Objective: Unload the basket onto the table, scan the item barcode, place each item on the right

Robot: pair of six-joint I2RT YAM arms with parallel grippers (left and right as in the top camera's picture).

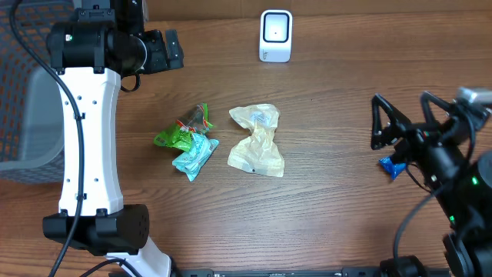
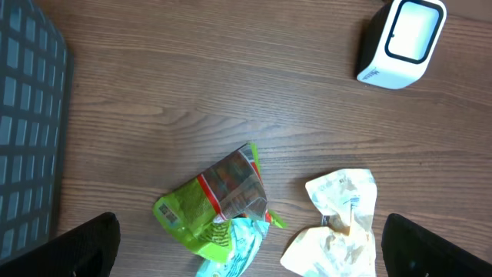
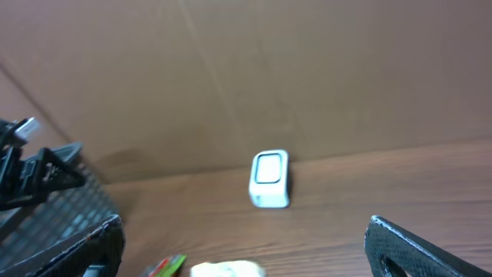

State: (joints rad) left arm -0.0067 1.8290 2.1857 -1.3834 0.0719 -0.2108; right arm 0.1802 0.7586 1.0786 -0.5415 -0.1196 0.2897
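Green crinkly packet (image 1: 181,132) is my guess for the item. It's lying mid-table, touching a teal packet (image 1: 194,156), with a cream packet (image 1: 257,142) just beside. Nothing's picked up, so I'd call this the reach step. Left gripper (image 2: 250,246) hangs over the pile, jaws wide, holding nothing. Right gripper (image 1: 405,115) is spread and empty too, near a small blue thing (image 1: 392,165). Next needs a clean pinch, then barcode toward the white scanner (image 1: 275,35). Mesh basket (image 1: 31,115) on the far left shows nothing inside where visible.
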